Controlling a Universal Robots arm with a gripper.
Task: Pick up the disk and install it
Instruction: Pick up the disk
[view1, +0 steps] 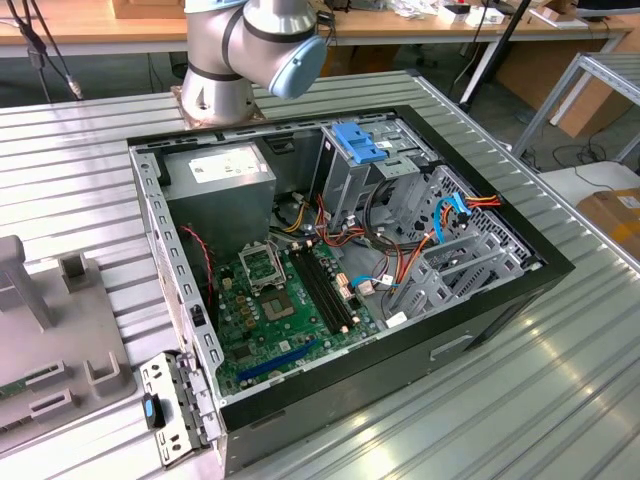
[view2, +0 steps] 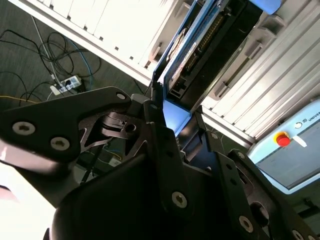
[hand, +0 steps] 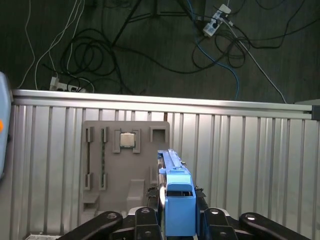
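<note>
- Disk (hand: 177, 200) is held edge-on in the first wrist view, with its blue carrier frame toward the camera and the metal body behind it.
- Gripper (hand: 178, 222) is pinched onto the disk. In the second wrist view its fingers (view2: 161, 135) bracket the blue frame, and the disk's dark board side runs away beyond them.
- Position: the disk hangs over a grey fixture tray (hand: 125, 172) on the ribbed metal table (hand: 250, 160), near the table's edge, with cables on the floor beyond. A square chip (hand: 127, 140) sits in the tray. The disk's lower edge is well clear of the tray.
- Exterior view: the open computer case (view1: 480, 330) lies on the same ribbed table. A metal drive cage (view1: 345, 190) with a blue latch (view1: 355, 140) stands at its far side.
- Handling, as a judgement:
  - The disk looks stiff and dense for its size, so it should not sag.
  - Its smooth metal faces could slip under a light pinch.
  - The plastic frame probably flexes and could crack if squeezed hard.
  - The board side and the connector end look fragile, and the drive is likely sensitive to knocks.
- Best hold, as a judgement: across the two broad faces near the middle of one edge, clear of the connector end, much as it is held now.
</note>
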